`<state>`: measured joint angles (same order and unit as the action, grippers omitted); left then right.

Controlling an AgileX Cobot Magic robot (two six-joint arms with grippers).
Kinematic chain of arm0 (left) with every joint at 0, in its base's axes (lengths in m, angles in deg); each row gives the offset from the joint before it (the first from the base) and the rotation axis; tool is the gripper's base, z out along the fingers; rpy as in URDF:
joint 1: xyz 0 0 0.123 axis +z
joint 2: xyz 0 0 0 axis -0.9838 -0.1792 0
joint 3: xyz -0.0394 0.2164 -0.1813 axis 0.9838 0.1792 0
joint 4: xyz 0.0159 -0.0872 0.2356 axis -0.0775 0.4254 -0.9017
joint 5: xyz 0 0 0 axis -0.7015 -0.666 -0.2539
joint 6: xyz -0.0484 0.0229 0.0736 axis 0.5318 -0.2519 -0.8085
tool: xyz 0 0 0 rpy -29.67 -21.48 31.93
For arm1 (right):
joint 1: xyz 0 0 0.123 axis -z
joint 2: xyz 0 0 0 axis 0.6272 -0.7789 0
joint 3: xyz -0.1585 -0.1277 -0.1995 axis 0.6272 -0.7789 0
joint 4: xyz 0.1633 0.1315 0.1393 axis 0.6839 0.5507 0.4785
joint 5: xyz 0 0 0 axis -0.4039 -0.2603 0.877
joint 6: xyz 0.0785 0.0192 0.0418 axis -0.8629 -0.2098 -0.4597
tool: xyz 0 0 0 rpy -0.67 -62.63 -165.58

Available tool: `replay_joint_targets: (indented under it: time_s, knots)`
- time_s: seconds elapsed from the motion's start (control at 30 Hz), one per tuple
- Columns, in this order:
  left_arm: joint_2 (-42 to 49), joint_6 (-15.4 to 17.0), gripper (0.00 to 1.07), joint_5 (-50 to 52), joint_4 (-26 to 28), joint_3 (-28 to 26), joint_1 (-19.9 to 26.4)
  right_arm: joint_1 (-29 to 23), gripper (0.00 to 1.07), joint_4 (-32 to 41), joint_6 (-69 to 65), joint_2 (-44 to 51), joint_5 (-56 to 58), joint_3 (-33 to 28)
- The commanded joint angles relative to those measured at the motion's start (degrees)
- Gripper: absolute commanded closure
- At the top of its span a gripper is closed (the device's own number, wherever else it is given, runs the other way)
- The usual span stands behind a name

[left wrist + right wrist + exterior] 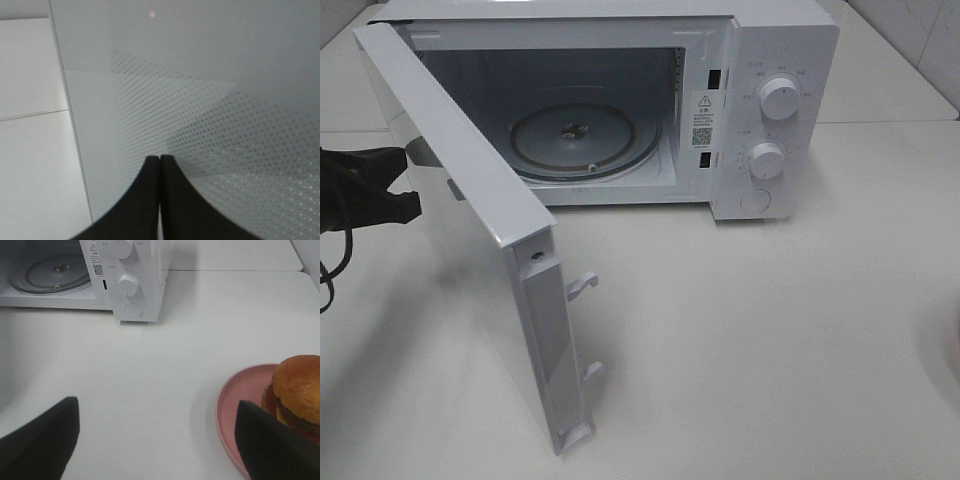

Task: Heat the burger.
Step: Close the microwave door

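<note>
Clenched empty, the left gripper (pixel 160 165) hovers at the outer face of the wide-open microwave door (pixel 470 230) while the right gripper (pixel 157 432), jaws spread, hovers beside the burger (pixel 298 390) waiting on its pink plate (pixel 240 400).

The microwave (pixel 720 110) is set at the back of the table (pixel 770 340), with its door (pixel 470 230) swung wide open toward the front left. The turntable (pixel 585 140) is seated inside the cavity, and two knobs, one (pixel 779 97) above the other (pixel 766 159), are placed on the panel to the right of the cavity. The left gripper (pixel 405 185) is positioned just behind the door's outer face. The burger (pixel 298 392) is rested on a plate (pixel 242 405) on the table, well apart from the microwave, in front of it and to its right.
</note>
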<state>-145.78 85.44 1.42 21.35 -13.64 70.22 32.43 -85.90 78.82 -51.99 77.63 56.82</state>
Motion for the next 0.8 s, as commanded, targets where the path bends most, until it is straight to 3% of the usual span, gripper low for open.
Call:
replay_joint_targets:
  time_s: [0.03,0.37,0.8]
  knots:
    - [-0.46,-0.06,1.07,-0.92,0.46,-1.6,-1.38,0.4,0.32,0.06,-0.34,1.72,-0.52,-0.11]
    - [-1.66,-0.06,1.07,-7.73,1.03,-8.71,-5.9,0.4,0.32,0.06,-0.34,1.72,-0.52,-0.11]
    - [-5.9,0.17,1.07,-9.28,3.44,-15.58,-10.31,0.4,0.32,0.06,-0.34,1.72,-0.52,-0.11]
